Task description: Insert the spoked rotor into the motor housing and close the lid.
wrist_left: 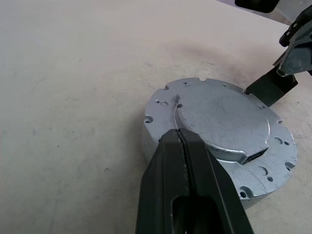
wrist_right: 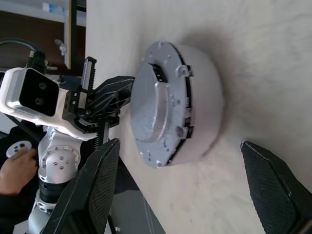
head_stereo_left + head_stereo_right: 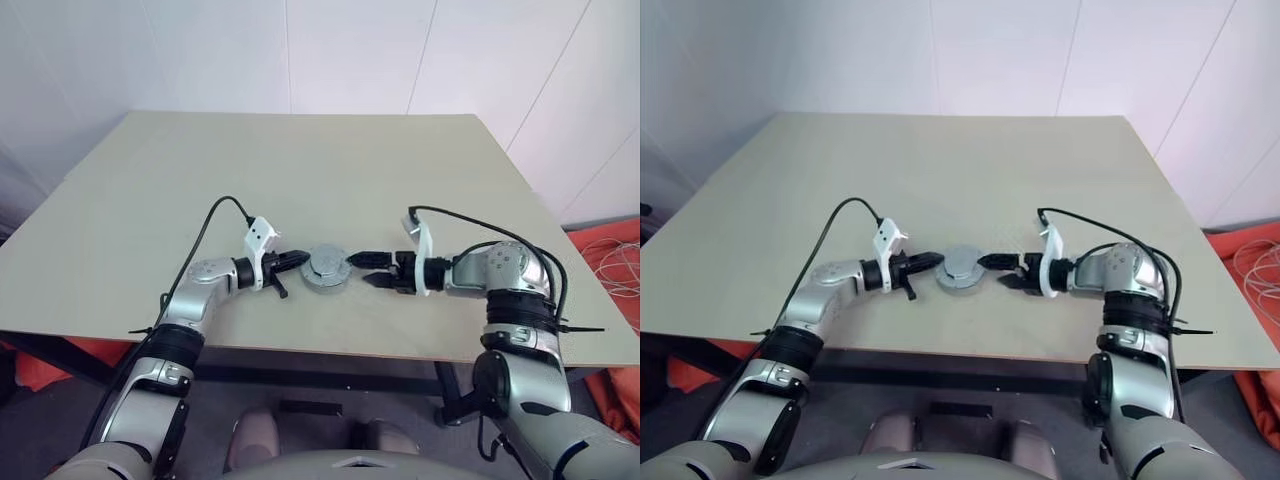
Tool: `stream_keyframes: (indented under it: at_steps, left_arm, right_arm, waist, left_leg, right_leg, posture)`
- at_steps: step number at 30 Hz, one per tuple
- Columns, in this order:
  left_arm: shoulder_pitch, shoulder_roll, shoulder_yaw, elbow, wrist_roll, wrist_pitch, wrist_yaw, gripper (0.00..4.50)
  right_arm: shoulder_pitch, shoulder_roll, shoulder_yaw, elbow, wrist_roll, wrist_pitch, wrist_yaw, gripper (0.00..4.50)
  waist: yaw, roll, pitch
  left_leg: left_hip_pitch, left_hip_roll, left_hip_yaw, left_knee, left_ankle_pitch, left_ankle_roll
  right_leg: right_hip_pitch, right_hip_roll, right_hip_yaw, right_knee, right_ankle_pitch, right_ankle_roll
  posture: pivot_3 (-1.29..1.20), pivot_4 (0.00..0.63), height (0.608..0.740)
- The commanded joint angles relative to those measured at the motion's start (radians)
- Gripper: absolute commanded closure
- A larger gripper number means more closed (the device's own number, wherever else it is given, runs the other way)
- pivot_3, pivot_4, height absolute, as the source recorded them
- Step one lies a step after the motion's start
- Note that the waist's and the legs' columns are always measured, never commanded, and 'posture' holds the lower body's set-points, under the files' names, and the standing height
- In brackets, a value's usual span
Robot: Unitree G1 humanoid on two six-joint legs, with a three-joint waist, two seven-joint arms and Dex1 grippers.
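Grey metal lid point(image 3: 326, 267) — seated flat on the round motor housing point(image 2: 204, 117), face up, near the front edge of the beige table point(image 3: 300, 170). Left gripper point(image 1: 179, 141), fingers pressed shut and holding nothing, tips resting at the lid's rim. Right gripper point(image 3: 368, 269) — fingers spread wide, empty, just beside the lid's opposite edge. Housing contents hidden.

Lid point(image 3: 325, 267) on motor housing; left gripper point(image 3: 298, 260) pinched, touching its left edge; right gripper point(image 3: 366, 269) agape, just right.
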Motion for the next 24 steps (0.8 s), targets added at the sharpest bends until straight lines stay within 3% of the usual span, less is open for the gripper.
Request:
stream_keyframes:
  at_steps: [1,4,7,12,15,24]
  left_arm:
    - [0.003,0.008,-0.018,-0.013,0.012,0.014,-0.013,4.50]
    - [0.004,0.010,-0.017,-0.015,0.011,0.016,-0.012,4.50]
    - [0.005,0.010,-0.015,-0.018,0.011,0.019,-0.009,4.50]
    - [0.007,0.010,-0.014,-0.021,0.010,0.023,-0.008,4.50]
    - [0.008,0.010,-0.014,-0.022,0.009,0.025,-0.007,4.50]
    - [0.011,-0.002,0.010,-0.029,-0.014,0.053,0.001,4.50]
  right_arm:
    - [-0.015,0.038,-0.022,0.000,0.038,0.009,-0.053,0.04]
    - [-0.024,0.059,-0.038,0.004,0.054,0.009,-0.078,0.04]
    - [-0.025,0.068,-0.056,0.004,0.063,0.009,-0.093,0.64]
    - [-0.020,0.081,-0.084,0.012,0.068,0.009,-0.114,2.44]
    - [-0.019,0.098,-0.109,0.015,0.077,0.009,-0.127,3.27]
    - [-0.015,0.123,-0.152,0.001,0.085,0.009,-0.144,3.41]
  waist:
    - [0.000,0.000,0.000]
    - [0.000,0.000,0.000]
    - [0.000,0.000,0.000]
    - [0.000,0.000,0.000]
    - [0.000,0.000,0.000]
    - [0.000,0.000,0.000]
  left_leg:
    - [0.000,0.000,0.000,0.000,0.000,0.000]
    - [0.000,0.000,0.000,-0.001,0.000,0.000]
    - [0.000,0.000,0.000,-0.001,0.000,-0.001]
    - [-0.002,-0.001,0.000,-0.001,0.001,-0.001]
    - [-0.002,-0.001,0.000,-0.002,0.001,-0.001]
    - [-0.001,-0.001,0.000,-0.004,0.002,-0.004]
  right_leg:
    - [0.000,0.000,0.000,0.000,0.000,0.000]
    - [0.000,0.000,0.000,0.000,0.000,0.000]
    - [0.000,0.000,0.000,0.000,0.000,0.000]
    - [-0.002,-0.001,0.000,0.000,-0.001,0.001]
    - [-0.003,-0.002,0.000,0.000,-0.001,0.001]
    - [-0.003,-0.002,0.000,0.000,-0.001,0.001]
  posture:
    - [0.00,0.000,0.740]
    - [0.00,0.000,0.740]
    - [0.00,0.000,0.740]
    - [0.00,0.000,0.740]
    - [0.00,0.000,0.740]
    - [0.00,0.000,0.740]
